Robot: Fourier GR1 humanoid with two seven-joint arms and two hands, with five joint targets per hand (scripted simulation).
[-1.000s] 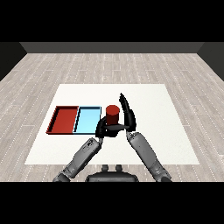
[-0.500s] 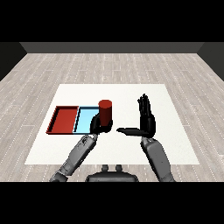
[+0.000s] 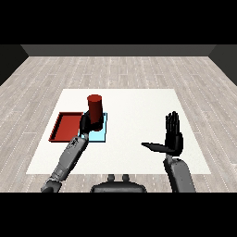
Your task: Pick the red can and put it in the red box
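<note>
The red can stands upright in my left hand, whose fingers curl round its lower part. Can and hand are over the light blue tray, near its left side. The red tray lies just to the left of the blue one, with nothing in it. My right hand is well to the right, above the white table, fingers straight and pointing up, thumb stretched to the left, holding nothing.
The white table spreads under both trays, with bare surface between my two hands and behind the trays. A grey wooden floor surrounds the table.
The can passed from my right hand to my left and has travelled left over the blue tray. My right hand let go, opened and pulled back to the right.
</note>
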